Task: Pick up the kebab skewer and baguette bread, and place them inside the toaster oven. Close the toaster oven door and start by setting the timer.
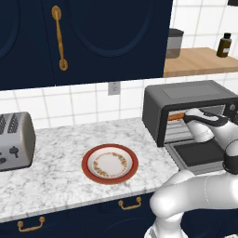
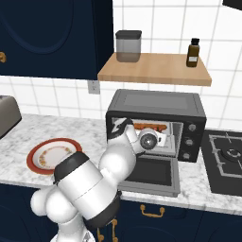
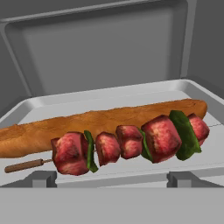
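The toaster oven [image 1: 186, 95] [image 2: 156, 101] stands on the counter with its door [image 1: 200, 155] [image 2: 151, 172] dropped flat. My gripper [image 3: 113, 178] [image 1: 189, 116] reaches into the oven's mouth, open, with nothing between its fingertips [image 3: 43, 177]. In the hand view, the baguette bread [image 3: 100, 120] lies lengthwise on the grey tray [image 3: 109, 92]. The kebab skewer [image 3: 162, 138] rests just in front of it, against its near side. From both base views the baguette [image 1: 175, 116] [image 2: 149, 126] shows as an orange strip inside the oven. My hand and wrist hide the skewer in those views.
An emptied red-rimmed plate [image 1: 88, 158] [image 2: 35, 156] sits on the marble counter left of the oven. A silver toaster [image 1: 14, 142] stands at far left, a stove [image 2: 227, 156] to the right. Above the oven, a wooden shelf [image 2: 156, 71] carries a jar and a bottle.
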